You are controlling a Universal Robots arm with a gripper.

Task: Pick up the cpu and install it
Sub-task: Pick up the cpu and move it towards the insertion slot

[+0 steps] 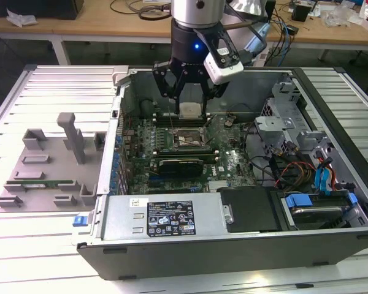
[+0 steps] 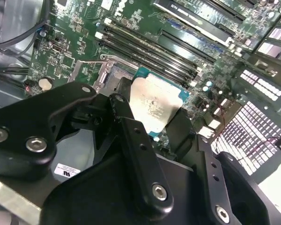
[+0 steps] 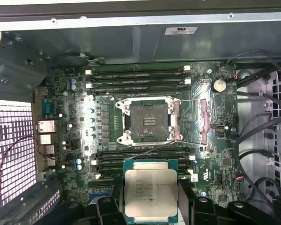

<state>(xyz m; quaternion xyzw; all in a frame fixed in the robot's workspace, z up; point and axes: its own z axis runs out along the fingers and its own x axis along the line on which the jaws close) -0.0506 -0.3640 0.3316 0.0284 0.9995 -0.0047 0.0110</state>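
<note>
Black hand (image 3: 151, 209) gripping cpu (image 3: 151, 190), silvery square, teal rim

The exterior view looks down from high above one long side of the open computer case (image 1: 233, 245) on the table (image 1: 30, 245), far enough back to take in the whole case. The first wrist view faces straight down on the motherboard (image 3: 220, 145), fairly near. The second wrist view looks slantwise across that board from very close, past the jaws. All three share the cpu (image 1: 190, 110) (image 2: 154, 105) (image 3: 151, 192).

Premises: a robotics lab or workshop. Opened computer case (image 1: 233, 252) on slatted metal table (image 1: 49, 245); cable-strewn wooden benches (image 1: 92, 24) behind.
</note>
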